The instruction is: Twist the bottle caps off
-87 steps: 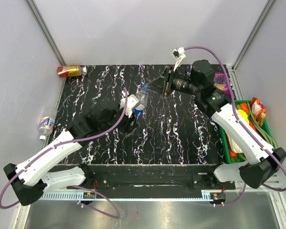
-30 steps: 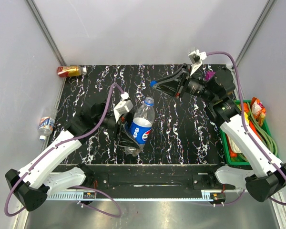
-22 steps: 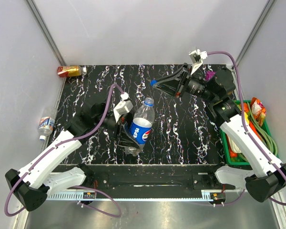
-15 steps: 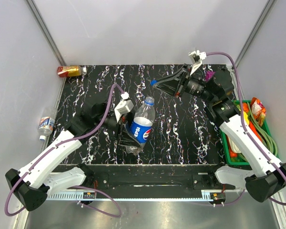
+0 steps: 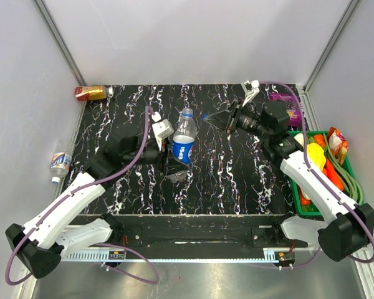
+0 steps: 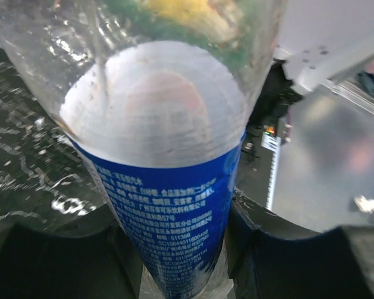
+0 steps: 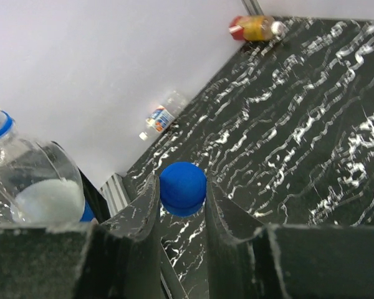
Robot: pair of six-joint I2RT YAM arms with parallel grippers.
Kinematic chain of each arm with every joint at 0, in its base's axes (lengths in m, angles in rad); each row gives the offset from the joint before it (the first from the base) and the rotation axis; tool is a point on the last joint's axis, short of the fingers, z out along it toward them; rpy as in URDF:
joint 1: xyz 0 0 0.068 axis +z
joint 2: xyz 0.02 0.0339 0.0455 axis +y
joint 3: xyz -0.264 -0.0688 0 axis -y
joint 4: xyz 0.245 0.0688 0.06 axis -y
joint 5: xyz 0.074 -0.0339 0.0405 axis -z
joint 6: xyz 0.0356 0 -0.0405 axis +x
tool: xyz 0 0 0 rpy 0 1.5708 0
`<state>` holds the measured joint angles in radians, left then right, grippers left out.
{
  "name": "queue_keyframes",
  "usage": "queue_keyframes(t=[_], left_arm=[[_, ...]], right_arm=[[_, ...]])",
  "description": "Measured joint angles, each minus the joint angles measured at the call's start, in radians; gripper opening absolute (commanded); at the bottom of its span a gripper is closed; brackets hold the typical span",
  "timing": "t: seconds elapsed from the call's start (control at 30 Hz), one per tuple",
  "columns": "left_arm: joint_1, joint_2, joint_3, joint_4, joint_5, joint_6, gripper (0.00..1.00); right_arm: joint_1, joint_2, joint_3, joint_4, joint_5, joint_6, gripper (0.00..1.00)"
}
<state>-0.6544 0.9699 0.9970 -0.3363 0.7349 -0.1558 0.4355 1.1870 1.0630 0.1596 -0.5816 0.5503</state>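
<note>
The left gripper [image 5: 172, 161] was clamped on the lower body of the clear plastic Pepsi bottle with the blue label [image 5: 183, 142], held roughly upright at mid-table, neck bare. Just right of that neck, the right gripper [image 5: 209, 117] was pinched on the small dark blue ribbed cap [image 7: 182, 185] (already off, then). The other clear bottle with the white, blue and red label [image 5: 60, 163] lay well left, off the black marbled mat [image 5: 237, 174], long axis near-to-far, nearer the left arm.
</note>
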Motion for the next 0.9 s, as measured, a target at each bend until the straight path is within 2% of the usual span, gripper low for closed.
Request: queue_keyframes(t=[0.3, 0.67, 0.8, 0.9], left_arm=[[0.011, -0.002, -0.024, -0.047, -0.27, -0.011, 0.0], [0.013, -0.027, -0.026, -0.067, -0.332, -0.01, 0.0], [0.014, -0.042, -0.026, -0.067, -0.332, -0.01, 0.0], [0.014, -0.054, -0.026, -0.067, -0.333, -0.01, 0.0]], right_arm=[[-0.008, 0.068, -0.095, -0.054, 0.122, 0.009, 0.0], [-0.018, 0.222, -0.194, -0.159, 0.279, 0.051, 0.0], [-0.019, 0.265, -0.211, -0.194, 0.33, 0.066, 0.19], [-0.02, 0.275, -0.235, -0.218, 0.356, 0.069, 0.39]])
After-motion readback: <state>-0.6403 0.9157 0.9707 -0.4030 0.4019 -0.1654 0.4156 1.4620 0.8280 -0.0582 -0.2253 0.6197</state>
